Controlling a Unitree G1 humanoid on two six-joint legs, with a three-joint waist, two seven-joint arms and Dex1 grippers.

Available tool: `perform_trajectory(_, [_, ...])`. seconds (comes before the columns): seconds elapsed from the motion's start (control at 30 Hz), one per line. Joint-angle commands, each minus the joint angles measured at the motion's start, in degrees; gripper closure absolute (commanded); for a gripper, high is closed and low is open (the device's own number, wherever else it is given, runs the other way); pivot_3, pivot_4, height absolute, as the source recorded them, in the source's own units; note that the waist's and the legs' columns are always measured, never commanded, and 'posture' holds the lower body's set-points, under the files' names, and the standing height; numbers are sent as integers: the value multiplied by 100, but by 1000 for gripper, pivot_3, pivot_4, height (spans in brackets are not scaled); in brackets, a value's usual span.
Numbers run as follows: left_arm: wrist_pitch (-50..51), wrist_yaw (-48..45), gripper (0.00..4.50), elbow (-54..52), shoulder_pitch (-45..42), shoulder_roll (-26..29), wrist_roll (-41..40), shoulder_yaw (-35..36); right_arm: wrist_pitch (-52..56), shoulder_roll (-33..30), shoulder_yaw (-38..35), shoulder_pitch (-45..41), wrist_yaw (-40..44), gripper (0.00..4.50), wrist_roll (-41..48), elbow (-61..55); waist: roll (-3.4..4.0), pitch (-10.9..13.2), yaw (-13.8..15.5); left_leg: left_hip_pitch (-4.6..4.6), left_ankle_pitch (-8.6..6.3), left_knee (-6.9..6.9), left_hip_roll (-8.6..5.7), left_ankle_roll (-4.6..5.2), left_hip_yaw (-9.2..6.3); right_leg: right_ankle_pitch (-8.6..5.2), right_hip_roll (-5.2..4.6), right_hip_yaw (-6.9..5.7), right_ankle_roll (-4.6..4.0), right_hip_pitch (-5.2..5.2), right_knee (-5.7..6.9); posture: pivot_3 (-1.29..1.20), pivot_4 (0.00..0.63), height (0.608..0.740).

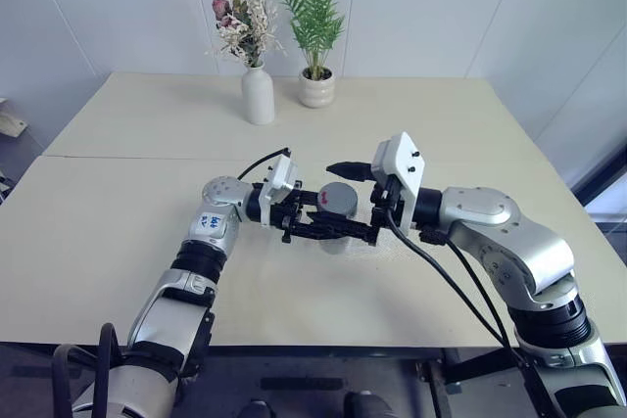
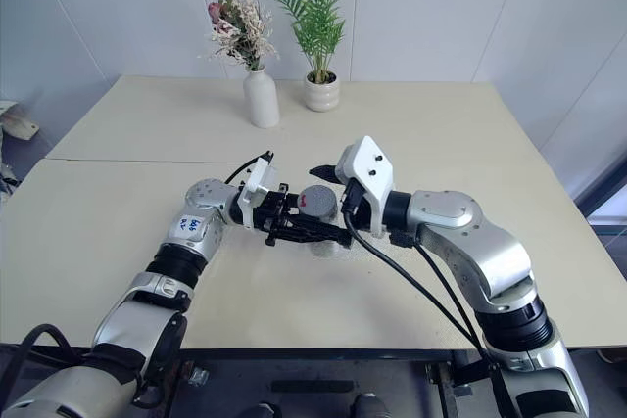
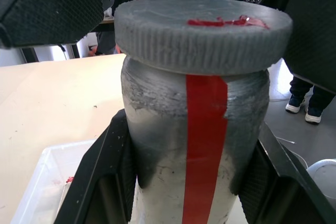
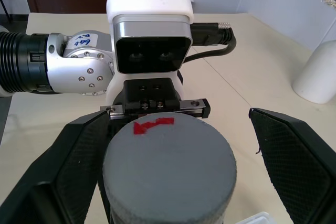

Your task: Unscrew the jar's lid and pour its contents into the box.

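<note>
Gripping the jar (image 3: pixel 194 145) by its body, the left gripper (image 1: pixel 328 230) has its jaws clamped on either side of the glass and holds it upright above the bench (image 1: pixel 137 203), near the middle of the front edge. A red strip runs down the jar's side. The grey lid (image 4: pixel 168 163) sits on top of the jar, with a small red mark on its upper face.

The right gripper (image 1: pixel 353 188) reaches in from the other side at lid height. Its jaws stand wide apart, one finger (image 4: pixel 68 166) touching or nearly touching one side of the lid, the other finger (image 4: pixel 294 156) well clear on the opposite side.

The clear box (image 3: pixel 42 182) lies on the bench just below and beside the jar; a few small red specks show inside it.

At the far edge of the bench a white vase (image 1: pixel 258 95) with dried flowers stands beside a white pot (image 1: pixel 316 88) holding a green plant.
</note>
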Motion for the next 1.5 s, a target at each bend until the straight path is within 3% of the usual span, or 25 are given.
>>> perform_trajectory(0.03, [18, -414, 2445, -215, -13, 46, -79, 17, -88, -108, -234, -13, 30, 33, -34, -154, 0, 0, -1, 0, 0, 0, 0, 0, 0, 0, 0, 0, 0, 0, 0, 0, 150, 740])
perform_trajectory(0.53, [28, -397, 2445, -174, -32, 67, -67, 33, -10, -313, -381, 201, 39, 33, 36, -334, 0, 0, -3, 0, 0, 0, 0, 0, 0, 0, 0, 1, 0, 0, 0, 0, 150, 740])
perform_trajectory(1.5, [96, -444, 2445, -152, -16, 19, -86, 10, 14, -84, -312, 162, 2, 33, 263, -374, 0, 0, 0, 0, 0, 1, 0, 0, 0, 0, 0, 0, 0, 0, 1, 0, 150, 740])
